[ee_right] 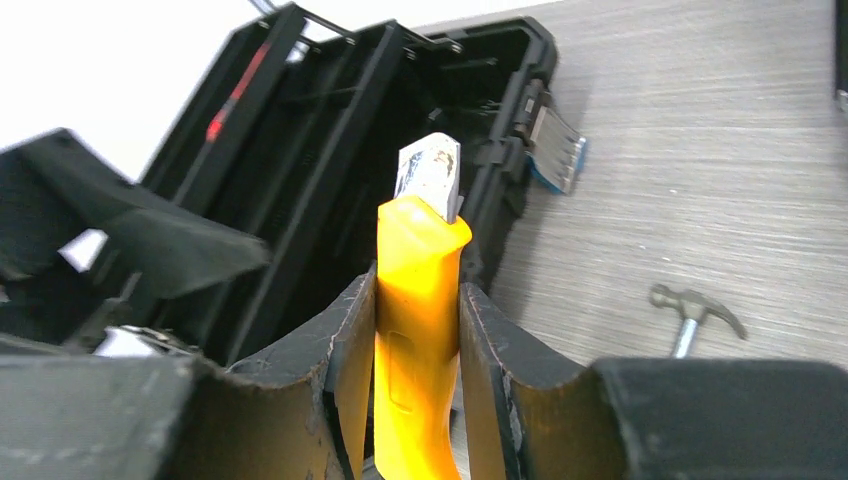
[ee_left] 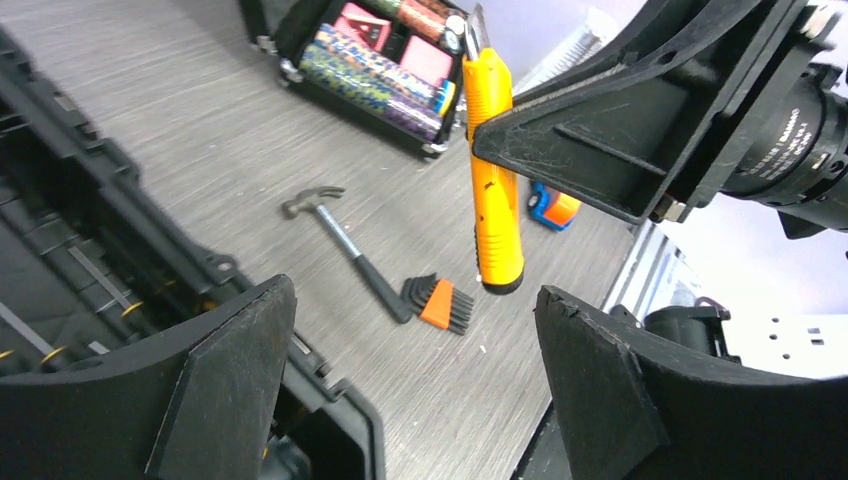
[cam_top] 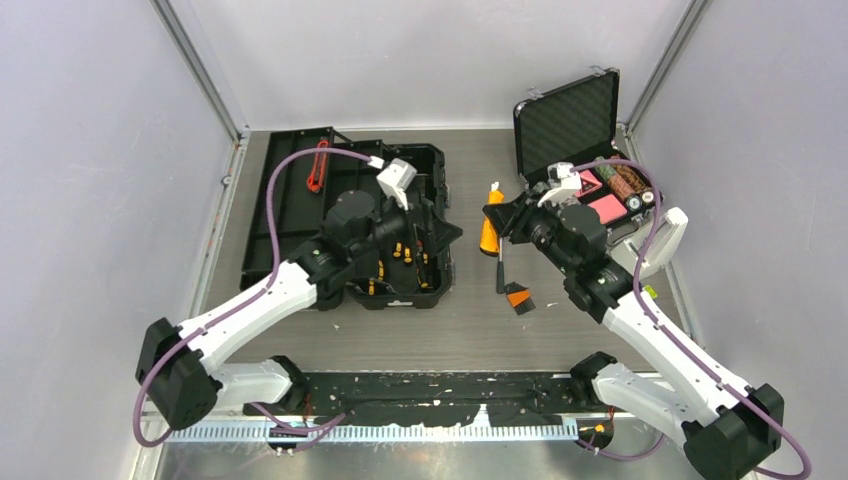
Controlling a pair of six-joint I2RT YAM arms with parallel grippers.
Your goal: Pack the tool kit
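The yellow knife was gripped by its handle in the right gripper, blade end aimed toward the back wall; the toolbox lay open at left. The left gripper was held wide facing the knife, seemingly for a handover. Hammer and hex keys were left unpacked on the table.
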